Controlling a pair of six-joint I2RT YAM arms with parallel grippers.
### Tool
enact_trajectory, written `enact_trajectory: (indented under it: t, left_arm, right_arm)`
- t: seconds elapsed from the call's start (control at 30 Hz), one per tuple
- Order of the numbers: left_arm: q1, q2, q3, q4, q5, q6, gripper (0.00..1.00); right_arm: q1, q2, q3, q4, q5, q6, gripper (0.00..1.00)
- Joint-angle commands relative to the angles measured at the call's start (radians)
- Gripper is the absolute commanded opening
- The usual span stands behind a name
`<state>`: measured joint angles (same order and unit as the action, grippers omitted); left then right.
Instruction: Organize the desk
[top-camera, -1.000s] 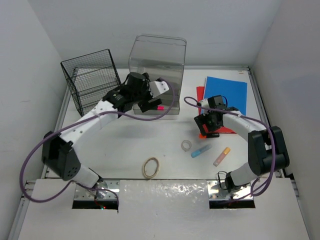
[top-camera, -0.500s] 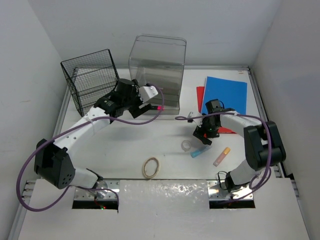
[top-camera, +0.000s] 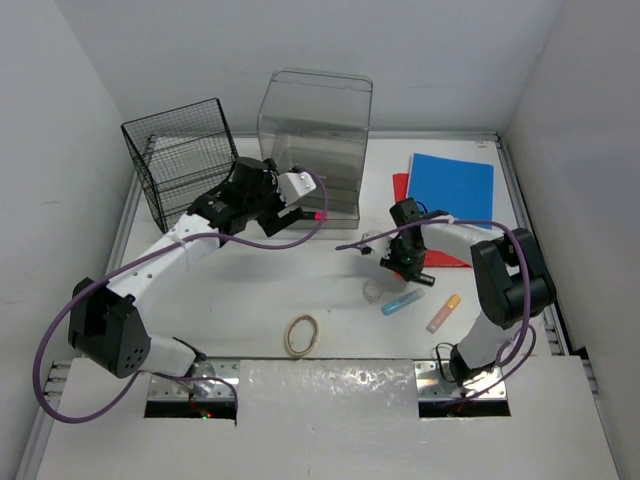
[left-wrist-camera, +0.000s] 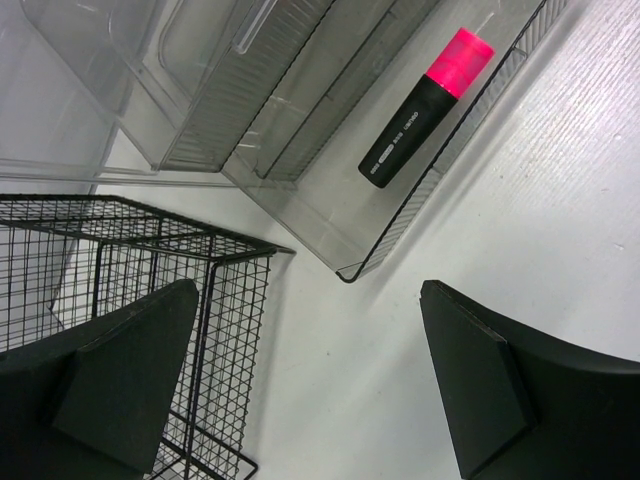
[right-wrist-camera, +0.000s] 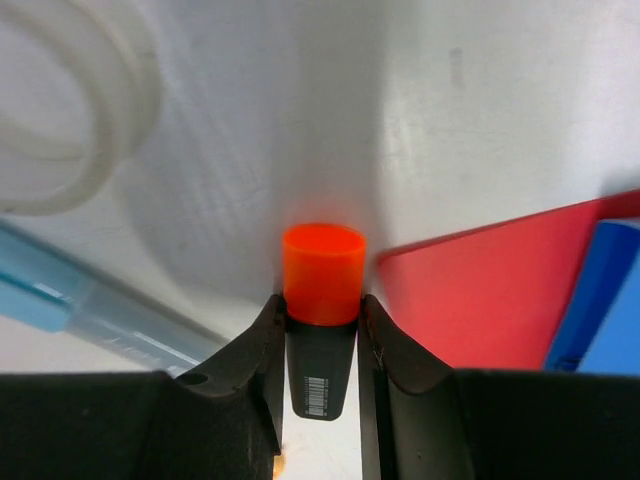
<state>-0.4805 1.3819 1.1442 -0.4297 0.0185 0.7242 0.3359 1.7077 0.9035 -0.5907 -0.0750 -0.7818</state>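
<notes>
Right wrist view showed the right gripper (right-wrist-camera: 320, 312) clamped on a black marker with an orange cap (right-wrist-camera: 322, 270), cap pointing to the top of the view, a red folder (right-wrist-camera: 480, 290) just beside it. The left gripper (left-wrist-camera: 308, 300) hung with its jaws wide apart over the open drawer (left-wrist-camera: 330, 200) of the clear drawer box (top-camera: 315, 120). That drawer held one pink highlighter (left-wrist-camera: 425, 108). A black wire rack (top-camera: 180, 160) stood beside the box. The desk lay beneath both grippers.

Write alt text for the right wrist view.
The right gripper clamps an orange-capped black marker over the white desk. A clear tape ring and light blue marker lie left; a red folder and blue folder lie right.
</notes>
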Motion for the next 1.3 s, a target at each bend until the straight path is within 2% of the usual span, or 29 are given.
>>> enact_trajectory:
  t: [0.0,0.17,0.27,0.3,0.37,0.43,0.5,0.57,0.6,0.7,0.8,0.87,0.97,1.03,1.2,1.27]
  left_arm:
    - [0.016,-0.03,0.005,0.026,0.006,-0.014,0.92]
    - [0.04,-0.05,-0.026,0.006,0.009,-0.046,0.92]
    - [0.123,-0.104,-0.072,0.064,0.059,-0.086,0.92]
    - [0.181,-0.124,-0.093,0.084,0.078,-0.11,0.92]
    - [0.224,-0.17,-0.101,0.108,0.107,-0.134,0.92]
    - [0.252,-0.184,-0.089,0.095,0.112,-0.152,0.92]
    - [0.26,-0.185,-0.087,0.083,0.12,-0.166,0.92]
    - [0.264,-0.185,-0.093,0.094,0.123,-0.177,0.91]
    - [0.272,-0.19,-0.101,0.097,0.12,-0.178,0.91]
    - [0.281,-0.204,-0.11,0.105,0.065,-0.184,0.91]
    - [0.295,-0.208,-0.132,0.118,0.012,-0.187,0.91]
    - [0.302,-0.21,-0.144,0.138,-0.012,-0.192,0.91]
    - [0.304,-0.204,-0.155,0.152,-0.023,-0.193,0.91]
    - [0.306,-0.201,-0.15,0.144,-0.045,-0.19,0.91]
    - [0.306,-0.192,-0.143,0.137,-0.046,-0.181,0.91]
    - [0.306,-0.19,-0.146,0.137,-0.046,-0.181,0.91]
  right_arm:
    - [0.009,-0.043,-0.017,-0.049,-0.013,0.03,0.0]
    - [0.025,-0.202,0.035,-0.009,-0.069,0.102,0.0]
    - [0.066,-0.331,0.043,0.095,-0.082,0.13,0.0]
    - [0.099,-0.362,0.044,0.183,-0.077,0.157,0.0]
    - [0.138,-0.404,0.041,0.279,-0.078,0.173,0.0]
    - [0.233,-0.416,0.069,0.339,-0.098,0.113,0.0]
    - [0.328,-0.364,0.125,0.377,-0.097,0.052,0.0]
    - [0.371,-0.298,0.182,0.391,-0.08,0.015,0.0]
    - [0.396,-0.214,0.251,0.399,-0.042,-0.019,0.0]
    - [0.403,-0.037,0.383,0.459,0.039,-0.046,0.0]
    - [0.411,0.091,0.548,0.387,0.047,-0.097,0.01]
    - [0.414,0.177,0.603,0.402,0.06,-0.094,0.08]
    - [0.414,0.237,0.623,0.483,0.072,-0.106,0.26]
    - [0.416,0.269,0.652,0.512,0.118,-0.128,0.33]
    - [0.417,0.319,0.69,0.525,0.204,-0.111,0.74]
    - [0.416,0.296,0.658,0.537,0.218,-0.068,0.82]
